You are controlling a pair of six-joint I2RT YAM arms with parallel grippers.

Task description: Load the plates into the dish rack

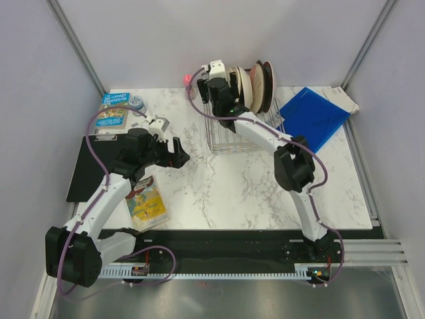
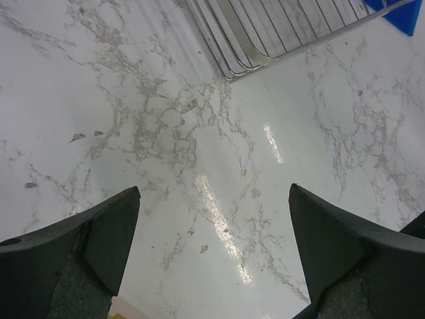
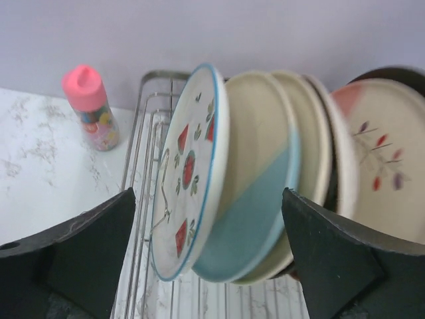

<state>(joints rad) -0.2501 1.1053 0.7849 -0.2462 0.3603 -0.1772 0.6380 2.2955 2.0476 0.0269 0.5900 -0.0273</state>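
Several plates stand on edge at the back of the silver wire dish rack. In the right wrist view the nearest is a white plate with red shapes, leaning on a cream-and-light-blue plate. Behind them are cream plates and one with a twig motif. My right gripper hangs open just in front of them, a finger to each side, holding nothing. My left gripper is open over bare marble, left of the rack.
A blue folder lies right of the rack. A pink-capped bottle stands at its back left. A book, a small tin, a black mat and a yellow booklet are on the left side.
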